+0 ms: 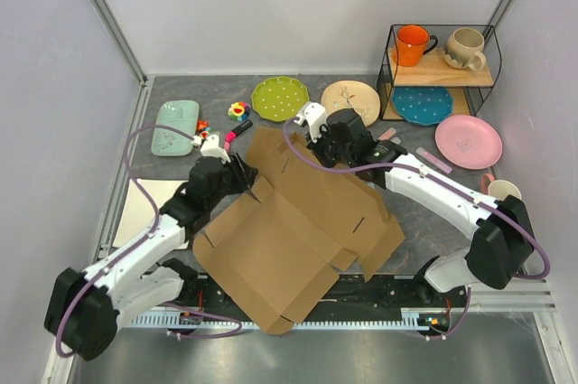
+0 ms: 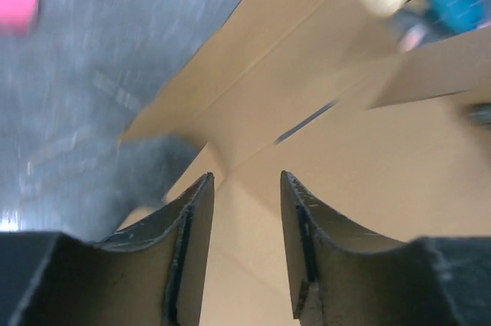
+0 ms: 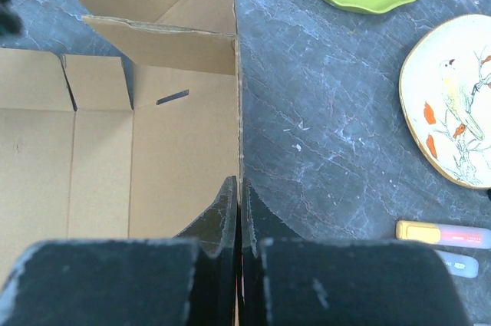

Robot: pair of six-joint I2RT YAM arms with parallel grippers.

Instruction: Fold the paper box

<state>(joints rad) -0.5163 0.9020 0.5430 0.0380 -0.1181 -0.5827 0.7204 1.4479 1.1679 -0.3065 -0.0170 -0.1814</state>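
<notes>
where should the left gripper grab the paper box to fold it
Probably the thin edge of the far-left flap, the left gripper coming from outside, jaws straddling the sheet. The paper box lies mostly flat, so only edges are pinchable; the right gripper pinches an edge likewise.

No word, number, brand or sign could be read in any view. The paper box [image 1: 289, 230] showed only plain brown card. At 4 o'clock in the right wrist view, a yellow pen [image 3: 441, 234] carried a pink band, any print there too small to tell.
</notes>
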